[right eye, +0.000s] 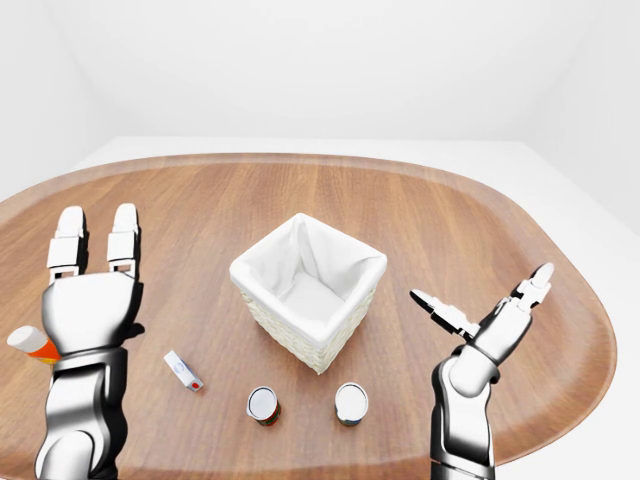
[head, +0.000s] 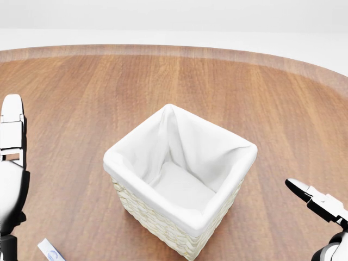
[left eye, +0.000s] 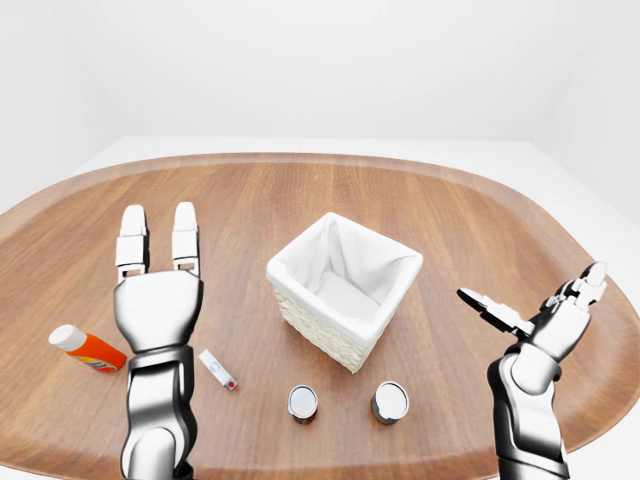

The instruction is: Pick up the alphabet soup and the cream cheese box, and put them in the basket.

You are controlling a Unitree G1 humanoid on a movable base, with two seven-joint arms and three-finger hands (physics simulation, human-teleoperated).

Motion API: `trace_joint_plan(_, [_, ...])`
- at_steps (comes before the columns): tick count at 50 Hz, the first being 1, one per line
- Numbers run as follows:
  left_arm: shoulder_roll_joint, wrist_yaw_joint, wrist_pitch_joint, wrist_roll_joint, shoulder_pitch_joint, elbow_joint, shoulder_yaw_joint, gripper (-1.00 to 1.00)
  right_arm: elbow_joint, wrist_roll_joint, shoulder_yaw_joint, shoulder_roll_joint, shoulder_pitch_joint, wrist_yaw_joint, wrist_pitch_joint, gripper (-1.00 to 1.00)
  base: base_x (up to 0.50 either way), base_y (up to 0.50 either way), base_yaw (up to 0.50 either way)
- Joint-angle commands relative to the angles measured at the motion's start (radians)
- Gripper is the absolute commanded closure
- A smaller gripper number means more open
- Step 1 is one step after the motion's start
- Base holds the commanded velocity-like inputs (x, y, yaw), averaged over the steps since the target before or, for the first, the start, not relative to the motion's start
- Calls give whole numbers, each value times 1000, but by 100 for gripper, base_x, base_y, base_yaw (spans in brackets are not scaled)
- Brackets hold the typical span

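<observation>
Two hands, left hand (left eye: 157,300) & right hand (left eye: 545,310), spread open, empty, over wood table (left eye: 480,220); white room.

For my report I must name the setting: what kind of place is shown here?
Probably a bare simulated test scene, not a real room: a rounded wooden table against blank white surroundings, holding only a lined basket, two cans and small groceries.

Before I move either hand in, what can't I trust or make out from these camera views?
- Two small upright cans, left-eye view: seen from above, labels too small to tell the soup.
- Flat white box, head view: cut by the bottom edge.
- Orange white-capped bottle, right-eye view: mostly behind the left hand.
- White-lined wicker basket: near inner walls hidden by its rim.
</observation>
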Motion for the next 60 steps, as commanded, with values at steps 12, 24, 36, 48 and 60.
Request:
trace_joint_plan(12, [-53, 86, -130, -32, 195, -201, 86, -100, -2, -2, -3, 2, 3, 0, -3, -100, 0, 0, 0])
trace_joint_plan(24, [-81, 123, -175, 0, 282, -165, 101, -100, 6, -3, -1, 1, 0, 0, -6, -100, 0, 0, 0])
trace_joint_plan(36, [-69, 212, -175, 74, 323, -83, 71, -100, 15, -4, 1, -1, -4, 0, -8, -100, 0, 0, 0])
trace_joint_plan(48, [-47, 312, -175, 130, 357, 22, 14, -100, -1, -5, 2, 0, 2, 0, 1, -100, 0, 0, 0])
trace_joint_plan(60, [-8, 400, -175, 159, 373, 148, -49, -100, 7, -6, 1, 0, 0, 0, -4, -100, 0, 0, 0])
